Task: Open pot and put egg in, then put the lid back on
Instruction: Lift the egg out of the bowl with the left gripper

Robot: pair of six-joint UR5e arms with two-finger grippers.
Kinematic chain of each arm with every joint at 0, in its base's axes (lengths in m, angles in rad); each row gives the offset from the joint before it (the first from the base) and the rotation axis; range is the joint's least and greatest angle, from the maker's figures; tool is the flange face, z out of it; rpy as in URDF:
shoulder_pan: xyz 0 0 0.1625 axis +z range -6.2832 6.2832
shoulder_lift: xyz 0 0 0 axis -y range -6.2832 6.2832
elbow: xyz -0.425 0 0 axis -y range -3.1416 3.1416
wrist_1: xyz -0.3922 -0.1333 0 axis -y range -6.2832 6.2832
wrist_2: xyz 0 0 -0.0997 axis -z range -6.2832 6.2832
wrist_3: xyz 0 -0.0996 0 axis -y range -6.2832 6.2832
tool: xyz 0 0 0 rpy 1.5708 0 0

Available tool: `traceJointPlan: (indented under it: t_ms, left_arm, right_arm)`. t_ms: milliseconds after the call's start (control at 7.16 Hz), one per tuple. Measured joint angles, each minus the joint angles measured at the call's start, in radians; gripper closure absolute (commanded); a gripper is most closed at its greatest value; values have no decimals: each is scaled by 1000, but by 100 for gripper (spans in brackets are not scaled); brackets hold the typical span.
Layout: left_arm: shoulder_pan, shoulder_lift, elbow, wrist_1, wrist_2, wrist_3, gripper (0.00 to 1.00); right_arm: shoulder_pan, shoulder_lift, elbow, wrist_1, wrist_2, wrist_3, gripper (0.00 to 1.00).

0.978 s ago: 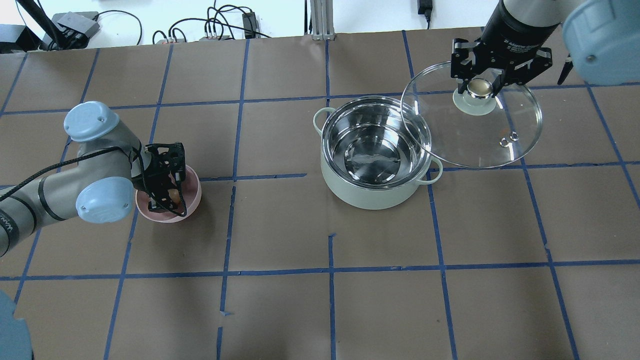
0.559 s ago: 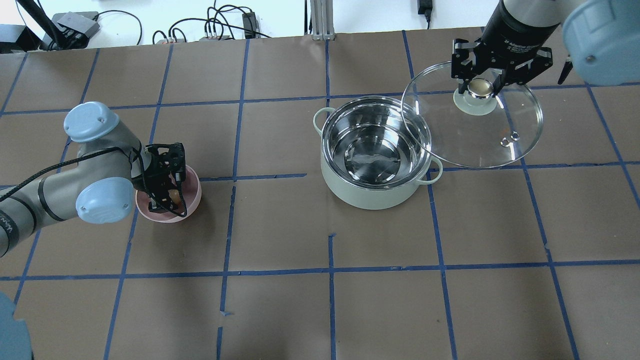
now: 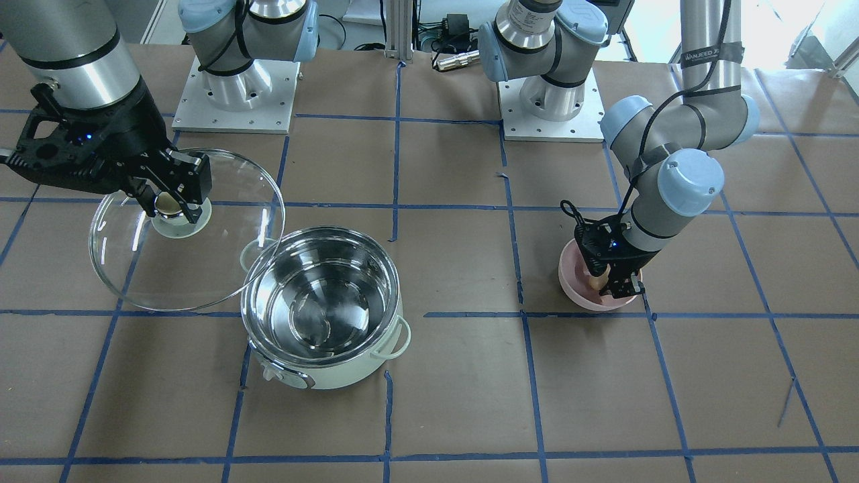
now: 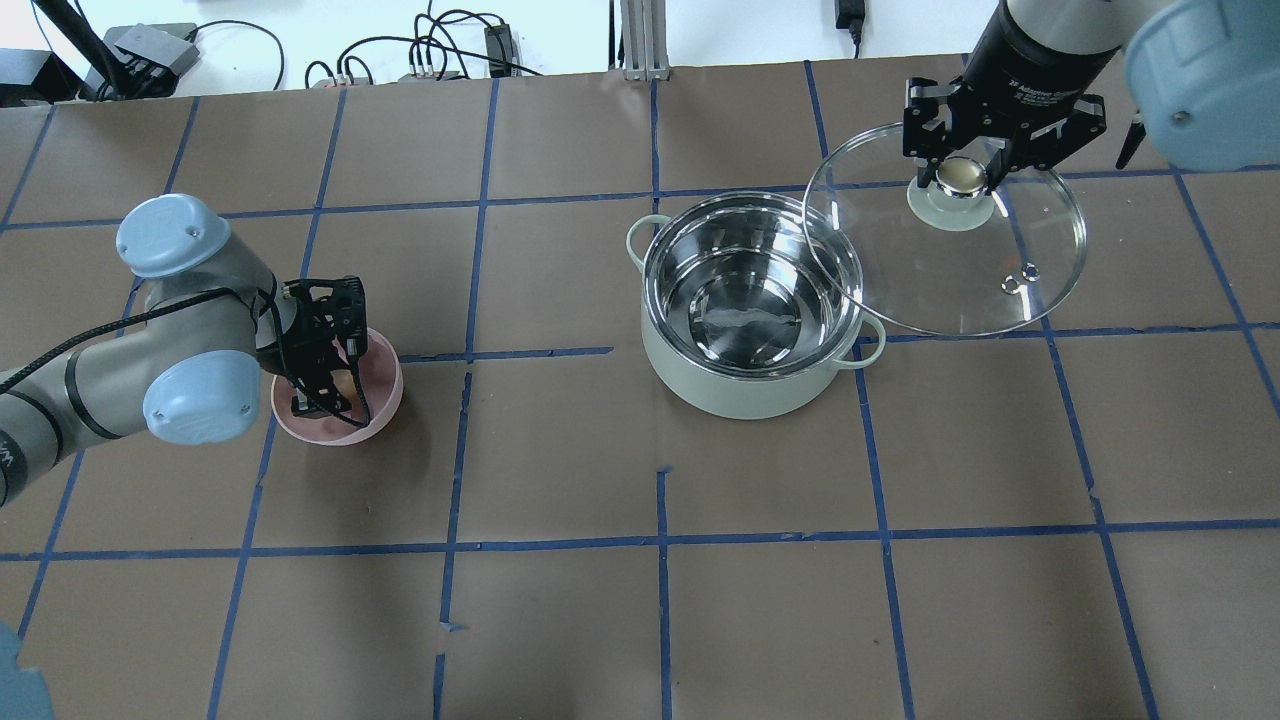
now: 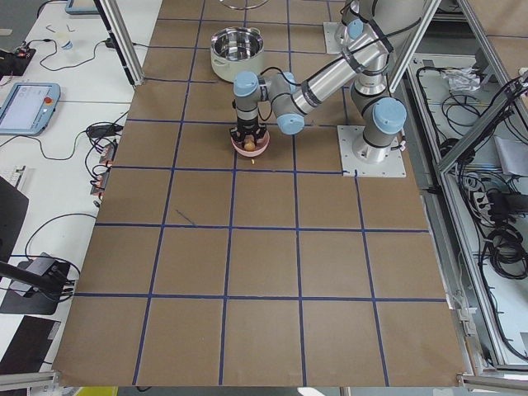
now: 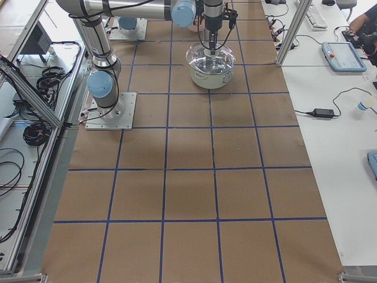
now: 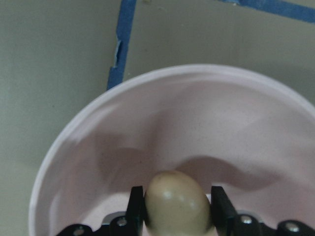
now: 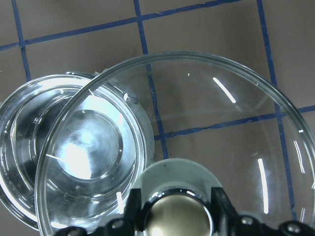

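**Surface** (image 4: 560,450): brown paper, blue tape grid.

**Pot** (image 4: 740,395): pale mint green with a shiny steel interior. It stands upright right of centre, uncovered, with nothing inside. One loop handle shows at its far left and one at its near right.

**Lid** (image 4: 960,270): clear glass with a metal rim, held off the pot on its far right side. The lid's near left edge overlaps the pot's rim in the overhead view; whether they touch cannot be told.

**Right gripper** (image 4: 960,172): points down, its fingers (image 8: 221,206) clamped on either side of the lid's gold-topped knob (image 3: 169,203).

**Pink bowl** (image 4: 395,385): sits on the left of the surface, well apart from the pot.

**Egg** (image 7: 177,204): tan, inside the pink bowl and pinched between two fingers. Whether it is clear of the bowl's bottom cannot be told.

**Left gripper** (image 3: 607,282): reaches down into the bowl, its fingers (image 7: 220,206) closed against both sides of the egg.
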Motion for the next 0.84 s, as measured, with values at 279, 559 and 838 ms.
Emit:
traceJointPlan:
  t_ms: [279,559,838]
  left_arm:
    - [-1,55,4,-62,-3,-26,87]
    - [-6,124,38,-159,-25,-148,87]
    - [-18,164,101,-255,-118,-328,87]
  right_arm:
    - [0,0,0,0,1,0,64]
    - [0,0,0,0,1,0,64]
    - [0,-1,2,0,1,0,64]
